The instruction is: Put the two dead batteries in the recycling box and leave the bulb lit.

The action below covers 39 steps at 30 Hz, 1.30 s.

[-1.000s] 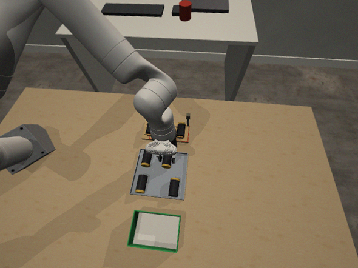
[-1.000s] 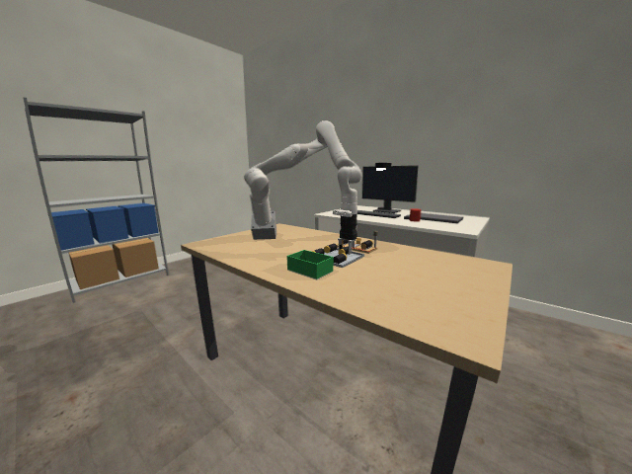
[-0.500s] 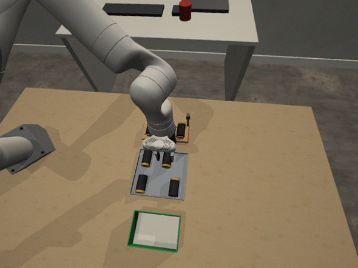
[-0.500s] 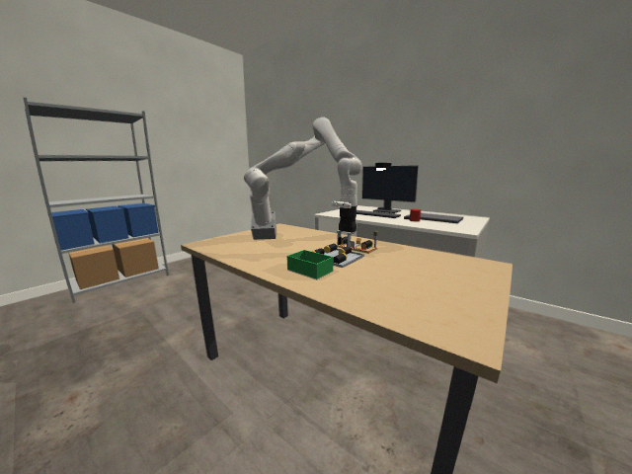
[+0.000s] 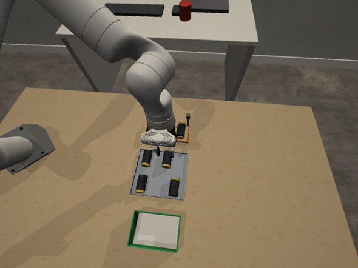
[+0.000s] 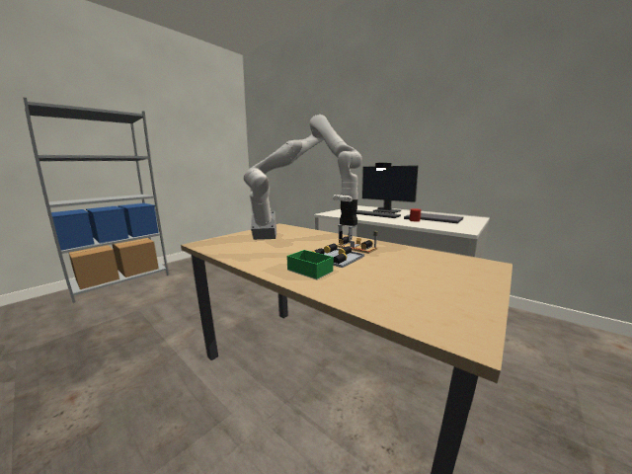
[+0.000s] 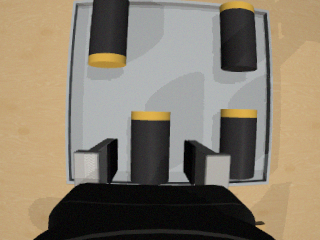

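My gripper (image 5: pixel 165 152) (image 6: pixel 345 239) (image 7: pixel 150 155) is open, its fingers on either side of a black battery with a gold end (image 5: pixel 166 161) (image 7: pixel 150 145) and clear of it. This battery lies in the grey tray (image 5: pixel 157 181) (image 7: pixel 175 95). Three others lie there: one beside it (image 5: pixel 146 158) (image 7: pixel 238 145), one at the front left (image 5: pixel 141 183) (image 7: pixel 238 42), and one at the front right (image 5: pixel 174 188) (image 7: pixel 108 30), turned the other way. Behind, the holder board (image 5: pixel 182 141) carries a battery (image 5: pixel 180 130) (image 6: pixel 366 245); the arm hides much of it. No glow shows.
The green recycling box (image 5: pixel 132 228) (image 6: pixel 309 265) stands upright and empty on the table, in front of the tray. A thin post (image 5: pixel 188 119) (image 6: pixel 375 237) with a dark head rises at the holder's back right corner. The arm's base (image 5: pixel 38 147) (image 6: pixel 264 232) is at the left.
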{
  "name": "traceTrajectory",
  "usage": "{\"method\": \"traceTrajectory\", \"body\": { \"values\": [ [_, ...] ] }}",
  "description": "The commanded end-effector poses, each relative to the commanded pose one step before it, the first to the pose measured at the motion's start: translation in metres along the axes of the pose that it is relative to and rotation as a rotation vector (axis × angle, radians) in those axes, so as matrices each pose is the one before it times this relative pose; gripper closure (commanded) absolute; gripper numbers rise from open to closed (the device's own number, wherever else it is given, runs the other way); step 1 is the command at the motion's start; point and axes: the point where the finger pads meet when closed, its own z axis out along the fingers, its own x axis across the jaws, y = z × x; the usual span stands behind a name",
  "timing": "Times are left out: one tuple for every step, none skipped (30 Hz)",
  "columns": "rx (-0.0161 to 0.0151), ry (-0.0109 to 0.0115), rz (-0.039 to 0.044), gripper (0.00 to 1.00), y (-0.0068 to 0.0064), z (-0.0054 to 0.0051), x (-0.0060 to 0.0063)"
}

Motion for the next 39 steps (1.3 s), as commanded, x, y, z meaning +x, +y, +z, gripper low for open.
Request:
{"method": "traceTrajectory", "body": {
  "values": [
    [-0.00175,-0.0019,-0.00119,0.1,0.00085,-0.00275,-0.00039],
    [0.0,0.0,0.00001,0.1,0.0,-0.00354,0.0],
    [0.0,0.0,-0.00001,0.1,0.0,-0.0057,0.0],
    [0.00001,0.0,0.00001,0.1,-0.00001,-0.00761,0.00001],
    [0.0,0.0,0.0,0.1,0.0,-0.00899,0.0],
    [0.0,0.0,0.0,0.1,0.0,0.0,0.0],
    [0.0,0.0,0.0,0.1,0.0,0.0,0.0],
    [0.0,0.0,0.0,0.1,0.0,-0.00959,0.0],
    [0.0,0.0,0.0,0.1,0.0,-0.00913,0.0],
    [-0.00001,0.0,-0.00001,0.1,0.00001,-0.00776,0.0],
    [0.0,0.0,0.00001,0.1,0.0,-0.00582,0.0],
    [0.0,0.0,-0.00001,0.1,0.0,-0.00362,0.0],
    [0.00001,0.0,0.00001,0.1,-0.00001,-0.00159,0.0],
    [0.0,0.0,0.0,0.1,0.0,-0.00026,0.0],
    [0.0,0.0,0.0,0.1,0.0,0.0,0.0],
    [0.0,0.0,0.0,0.1,0.0,0.0,0.0],
    [0.0,0.0,0.0,0.1,0.0,0.0,0.00007],
    [0.0,0.0,0.0,0.1,-0.00002,0.0,0.00043],
    [0.0,0.0,0.0,0.1,-0.00005,0.0,0.00105],
    [0.0,0.0,0.0,0.1,-0.0001,0.0,0.00185],
    [0.0,0.0,0.0,0.1,-0.00014,0.0,0.00274],
    [0.0,0.0,0.0,0.1,-0.00018,0.0,0.00366],
    [0.0,0.0,0.0,0.1,0.0,0.0,0.0],
    [0.0,0.0,0.0,0.1,0.0,0.0,0.0],
    [0.0,0.0,0.0,0.1,-0.00022,0.0,0.00454],
    [0.0,0.0,0.0,0.1,-0.00025,0.0,0.00534],
    [0.0,0.0,0.0,0.1,-0.00028,0.0,0.006],
    [0.0,0.0,0.0,0.1,-0.00031,0.0,0.00649],
    [0.0,0.0,0.0,0.1,-0.00032,0.0,0.00679],
    [-0.00001,0.00001,0.0,0.1,-0.00031,0.0,0.00688],
    [0.0,0.0,0.0,0.1,-0.00032,0.0,0.00673],
    [0.0,0.0,0.0,0.1,-0.0003,0.0,0.00635],
    [0.0,0.0,0.0,0.1,-0.00027,0.0,0.00576],
    [0.0,0.0,0.0,0.1,-0.00024,0.0,0.00499],
    [0.0,0.0,0.0,0.1,-0.00019,0.0,0.00409],
    [0.0,0.0,0.0,0.1,-0.00015,0.0,0.0031],
    [0.0,0.0,0.0,0.1,-0.0001,0.0,0.00211],
    [0.0,0.0,0.0,0.1,-0.00006,0.0,0.0012],
    [0.0,0.0,0.0,0.1,-0.00003,0.0,0.00049]
  ]
}}
